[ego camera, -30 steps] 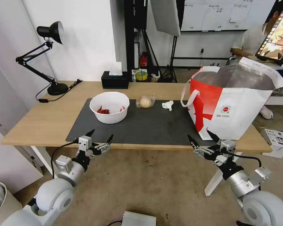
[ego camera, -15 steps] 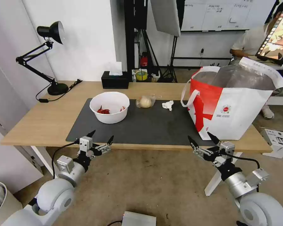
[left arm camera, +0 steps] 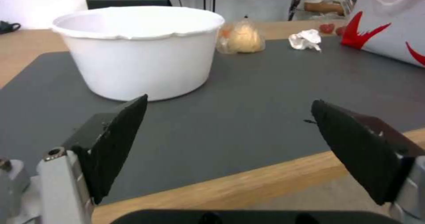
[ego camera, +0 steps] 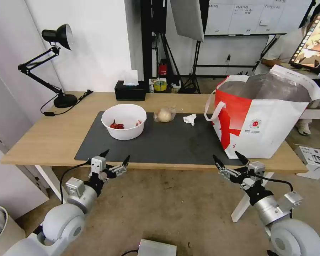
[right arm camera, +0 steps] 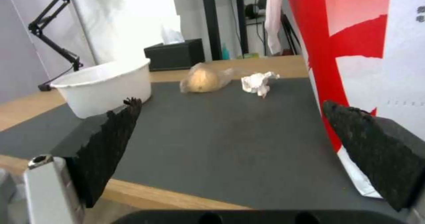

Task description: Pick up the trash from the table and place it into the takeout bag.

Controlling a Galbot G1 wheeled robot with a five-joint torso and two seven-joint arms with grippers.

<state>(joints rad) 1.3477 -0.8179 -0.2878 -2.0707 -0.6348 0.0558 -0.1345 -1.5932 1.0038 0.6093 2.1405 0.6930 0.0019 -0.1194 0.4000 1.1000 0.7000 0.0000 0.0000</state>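
Both arms have sunk slightly since 1 second ago; nothing on the tabletop (ego camera: 42,138) has shifted. Left gripper (ego camera: 114,159) and right gripper (ego camera: 229,160) hang just off its near edge, fingers spread and empty. On the mat (ego camera: 160,140) sit the white bowl (ego camera: 123,121), bagged bun (ego camera: 164,115) and crumpled tissue (ego camera: 190,119); the takeout bag (ego camera: 263,124) stands open at the right end. Judged best: clear the edge before reaching in. Bowl contents are hard to identify.
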